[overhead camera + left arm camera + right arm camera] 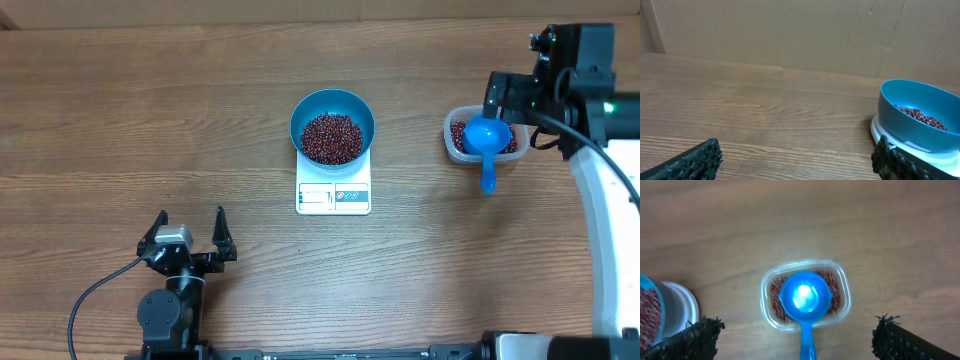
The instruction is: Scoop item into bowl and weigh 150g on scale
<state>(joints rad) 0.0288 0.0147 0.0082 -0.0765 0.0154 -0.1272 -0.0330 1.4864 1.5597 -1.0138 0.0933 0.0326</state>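
The blue bowl (333,108) is sitting on the white scale (333,197) near the middle of the desk (120,120), holding a heap of red-brown beans (332,138). More beans are lying in the clear tub (452,140) toward the desk's right edge, with the blue scoop (486,140) resting on them. The left gripper (191,214) is hovering by the desk's near edge, jaws spread wide and empty. The right gripper (796,329) is hanging above the tub, jaws likewise wide, gripping nothing.

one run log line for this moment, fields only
bowl: on scale, beans inside | scoop: in tub | left tool: open, empty | right tool: open, over tub
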